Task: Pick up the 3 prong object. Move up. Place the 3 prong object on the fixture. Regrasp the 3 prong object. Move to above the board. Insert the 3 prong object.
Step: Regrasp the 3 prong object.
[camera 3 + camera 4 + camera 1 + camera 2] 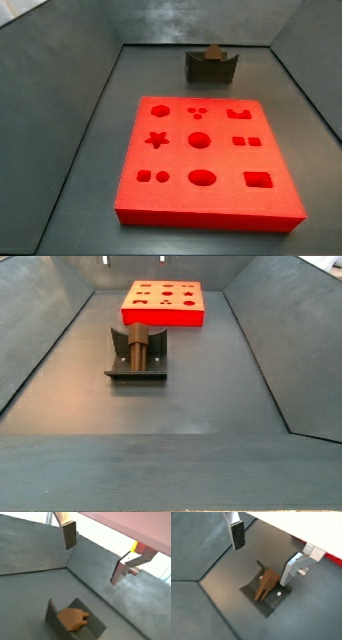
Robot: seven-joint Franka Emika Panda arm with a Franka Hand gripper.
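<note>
The 3 prong object (72, 618), a small brown wooden piece, rests in the notch of the dark fixture (95, 630). It shows there in both wrist views and in both side views (266, 584) (213, 50) (138, 344). My gripper (93, 564) is open and empty, well above the fixture (272, 603), with the piece below the gap between its fingers (262, 566). The red board (207, 160) lies flat on the floor, a short way from the fixture (210, 69). It also shows in a side view (166, 306).
Grey sloped walls (267, 346) enclose the bin floor on all sides. The fixture (136, 368) stands on the floor between the board and the near end of the bin.
</note>
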